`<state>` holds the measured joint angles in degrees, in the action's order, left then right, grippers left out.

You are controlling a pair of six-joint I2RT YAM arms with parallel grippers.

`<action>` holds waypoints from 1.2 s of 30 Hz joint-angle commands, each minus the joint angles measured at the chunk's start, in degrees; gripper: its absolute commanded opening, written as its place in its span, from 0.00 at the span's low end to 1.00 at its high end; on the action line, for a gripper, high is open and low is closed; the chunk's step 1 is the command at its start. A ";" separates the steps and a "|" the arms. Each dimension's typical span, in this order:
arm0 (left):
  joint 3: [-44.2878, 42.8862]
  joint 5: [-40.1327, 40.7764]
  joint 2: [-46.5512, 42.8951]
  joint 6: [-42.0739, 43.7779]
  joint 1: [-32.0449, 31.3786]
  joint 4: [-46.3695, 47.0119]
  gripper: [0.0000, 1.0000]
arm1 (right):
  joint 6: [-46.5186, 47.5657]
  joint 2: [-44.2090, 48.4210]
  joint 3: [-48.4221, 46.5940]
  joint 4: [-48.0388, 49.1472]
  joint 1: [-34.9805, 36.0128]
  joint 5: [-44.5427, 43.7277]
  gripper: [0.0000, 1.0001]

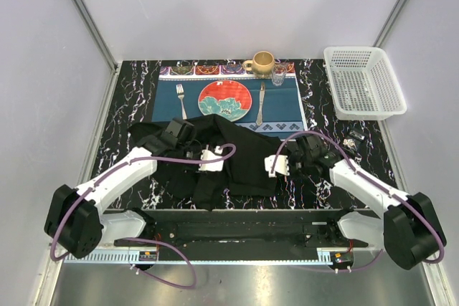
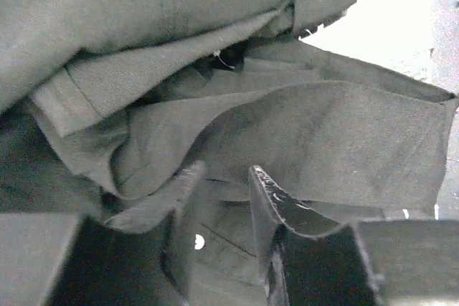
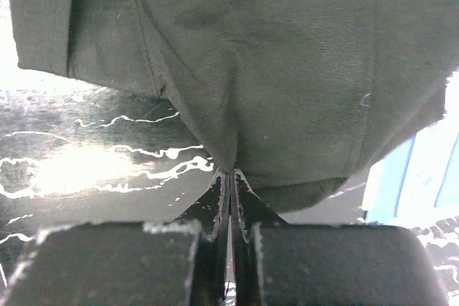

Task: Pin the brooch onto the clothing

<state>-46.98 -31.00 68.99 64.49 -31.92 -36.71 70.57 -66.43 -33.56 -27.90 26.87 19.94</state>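
The clothing (image 1: 237,155) is a black shirt lying crumpled across the middle of the table. My left gripper (image 1: 215,161) is over its left-centre folds. In the left wrist view the jaws (image 2: 224,177) stand apart over a fold of the shirt (image 2: 323,141), with one white button (image 2: 199,241) between them. My right gripper (image 1: 275,168) is at the shirt's right edge. In the right wrist view it (image 3: 231,171) is shut on a pinch of the black cloth (image 3: 287,69). A small silvery thing, likely the brooch (image 1: 351,142), lies on the table right of my right arm.
A blue placemat (image 1: 287,109) at the back holds a red plate (image 1: 224,99), fork (image 1: 181,98), knife (image 1: 261,102), mug (image 1: 262,62) and glass (image 1: 278,73). A white basket (image 1: 363,81) stands at the back right. The marble table's edge (image 1: 107,127) runs along the front.
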 commanded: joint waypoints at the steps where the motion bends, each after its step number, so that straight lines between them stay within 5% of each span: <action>1: 1.36 3.14 -3.49 3.88 -0.25 0.42 0.30 | -5.33 5.69 -2.20 2.15 0.72 -2.10 0.00; 5: 5.92 6.82 -10.27 9.50 -0.16 -6.43 0.05 | -15.25 12.27 -6.86 1.27 0.81 -3.33 0.00; 11: 14.20 13.33 -18.45 19.53 1.07 -15.05 0.00 | -25.55 16.59 -13.98 -1.45 0.72 -4.48 0.00; 19: 0.41 -6.07 -23.10 6.88 6.52 -10.24 0.58 | -32.59 16.95 -18.29 -3.04 0.72 -3.86 0.00; 23: 6.27 -1.99 -27.50 -1.99 0.92 8.89 0.63 | -37.42 15.81 -21.45 -2.60 0.64 -2.98 0.00; 27: 14.45 4.80 -26.81 0.45 -3.67 26.99 0.64 | -39.80 15.55 -24.44 -2.07 0.72 -2.81 0.00; 36: 19.12 6.31 -16.09 1.26 -8.06 45.14 0.66 | -41.03 16.25 -25.94 -2.33 0.72 -1.93 0.00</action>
<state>-26.83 -25.06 50.43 65.91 -37.54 -6.46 31.42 -50.98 -56.90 -31.55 27.18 17.19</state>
